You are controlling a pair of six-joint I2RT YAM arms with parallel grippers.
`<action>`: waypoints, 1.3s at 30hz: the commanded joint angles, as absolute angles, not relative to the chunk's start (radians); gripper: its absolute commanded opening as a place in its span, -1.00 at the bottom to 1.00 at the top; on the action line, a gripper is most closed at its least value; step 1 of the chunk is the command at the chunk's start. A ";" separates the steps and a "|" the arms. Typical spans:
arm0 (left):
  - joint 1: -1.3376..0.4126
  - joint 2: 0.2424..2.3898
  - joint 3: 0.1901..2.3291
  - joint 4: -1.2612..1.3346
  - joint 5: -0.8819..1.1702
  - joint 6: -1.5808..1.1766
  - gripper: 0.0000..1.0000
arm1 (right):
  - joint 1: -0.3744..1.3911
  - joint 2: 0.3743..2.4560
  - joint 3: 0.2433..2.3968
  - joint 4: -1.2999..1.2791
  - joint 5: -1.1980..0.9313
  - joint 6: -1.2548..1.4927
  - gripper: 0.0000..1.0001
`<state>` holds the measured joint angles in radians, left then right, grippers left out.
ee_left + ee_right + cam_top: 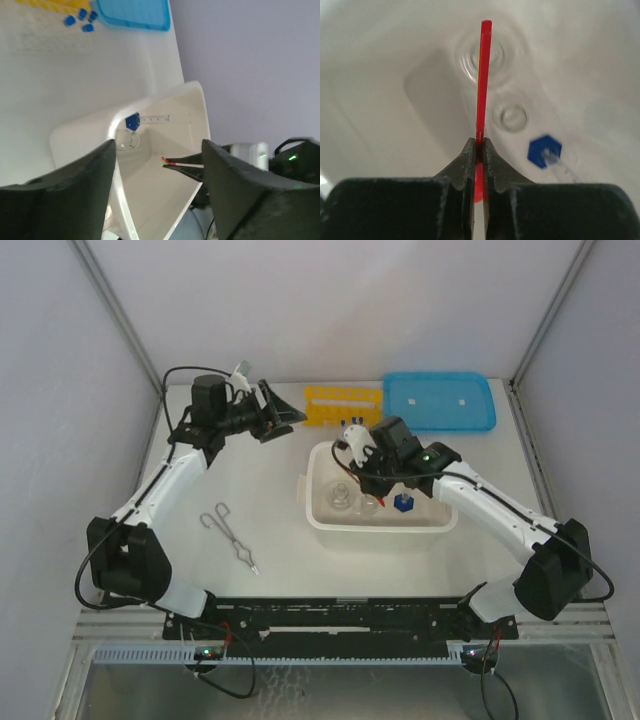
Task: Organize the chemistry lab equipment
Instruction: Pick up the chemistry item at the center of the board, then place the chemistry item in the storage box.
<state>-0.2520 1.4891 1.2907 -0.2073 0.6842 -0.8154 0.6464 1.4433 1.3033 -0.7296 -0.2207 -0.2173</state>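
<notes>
Right now the right gripper [479, 150] is pinched tight on a thin red stick [483, 75], which stands out straight ahead of the jaws over the inside of the white tub [325, 518]. Below it in the tub lie two small clear glass vessels [343, 494] and a blue-capped tube [546, 152], close together. I'd say the step is putting that stick down inside the tub, so the arm should go lower before it lets go, keeping the stick's tip off the glass and the tub wall. The grip sits near one end, so a slow move would stop it pivoting.

Meanwhile the left gripper [283, 418] hangs with its jaws wide apart and empty, near the yellow rack [343, 404], farther from the blue lid [440, 401]. The metal tongs [229, 533] lie on the table, well apart from the tub.
</notes>
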 commanded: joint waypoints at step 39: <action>-0.085 1.451 1.110 -0.707 0.445 -0.419 -0.24 | 0.743 1.583 1.116 -0.820 -0.063 -0.534 -1.00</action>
<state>-0.0956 1.5120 1.1530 -0.6743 0.4801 -0.4587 0.7517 1.5768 1.1156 -0.8509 -0.0387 -0.5175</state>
